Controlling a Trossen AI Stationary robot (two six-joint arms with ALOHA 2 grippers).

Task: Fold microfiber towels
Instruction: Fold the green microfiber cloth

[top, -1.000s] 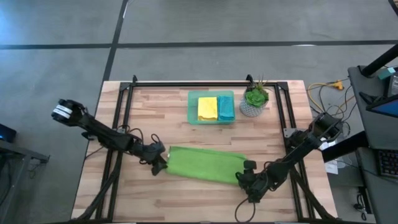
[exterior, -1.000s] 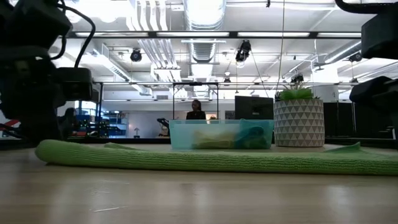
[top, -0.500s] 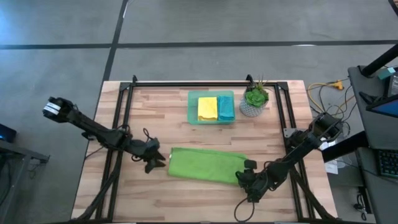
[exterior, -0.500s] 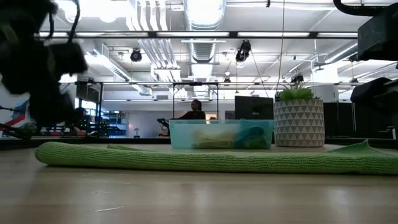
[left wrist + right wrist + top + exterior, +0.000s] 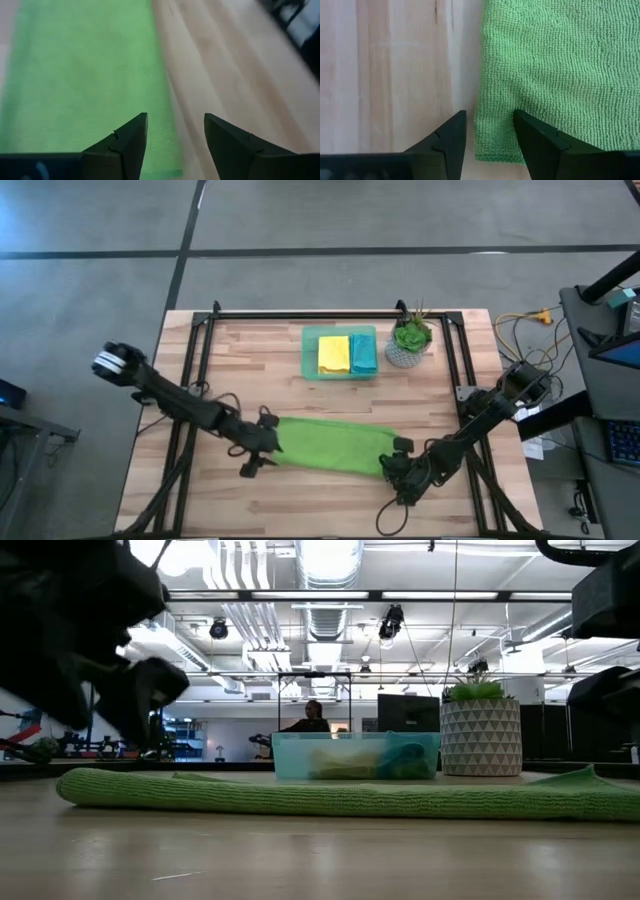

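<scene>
Left pincer (image 5: 262,452) sits at the left end of the lime green towel (image 5: 330,445), jaws parted and empty, one corner of the cloth lying between and below them in the left wrist view. Right pincer (image 5: 392,465) is at the towel's right end near the front edge, jaws likewise parted with a cloth corner in the gap; nothing is gripped.

Risk, as judged: the towel lies in a long folded band, so either pincer closing may catch only the top layer, and the fold would open on lifting. If the two ends rise unevenly, the band could skew or drag across the table (image 5: 200,490). A pincer pressed too low may scrape the wood rather than get under the edge.

Condition of the towel: flat, low, looped weave, edges fairly straight, right end slightly raised in the low view. It lies across the table's front middle. The yellow towel (image 5: 333,354) and teal-blue towel (image 5: 364,354) rest folded side by side in the green tray (image 5: 309,352), beside the potted plant (image 5: 408,342).
</scene>
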